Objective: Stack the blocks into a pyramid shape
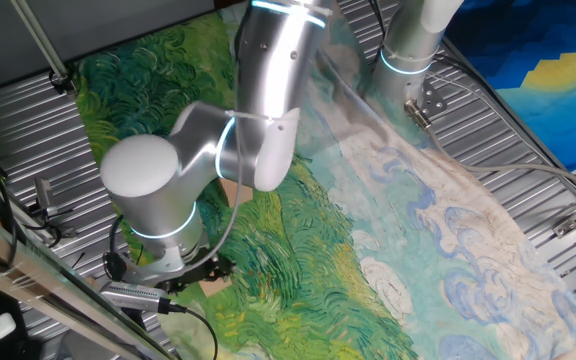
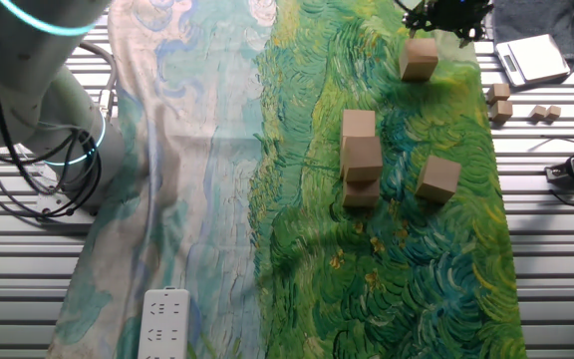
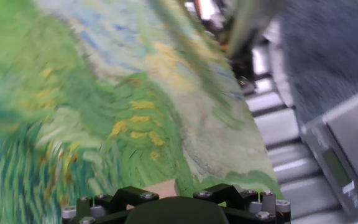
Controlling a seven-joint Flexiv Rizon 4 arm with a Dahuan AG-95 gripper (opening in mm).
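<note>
- gripper (image 2: 446, 12) sits at the far top edge of the painted cloth (image 2: 207, 150) in the other fixed view, directly above the lone block (image 2: 419, 58) and close to it; only its dark underside shows there.
- blocks: that lone block lies apart from the rest; a cluster (image 2: 361, 158) of about three, pressed together and partly stacked, stands mid-cloth, and another single block (image 2: 437, 178) rests just beside the cluster, tilted to a different angle.
- smaller tan scraps (image 2: 498, 102) lie off the cloth on the metal table (image 2: 556, 259), well apart from the cubes, next to a grey scale (image 2: 532, 58).
- hand view is blurred; a pale wooden face (image 3: 160, 188) shows at the bottom edge between the black finger mounts, so the nearest block seems to lie right under the hand.
- pincer state: the fingers are spread, not pinching that block.
- deciding relation: the cluster lies down the cloth from the pincer, past the lone block, toward the near edge in the other fixed view; as a judgement, the coming move runs along that line.
- risk, as judgement: the cluster looks unevenly stacked, so a nudge might topple it.
</note>
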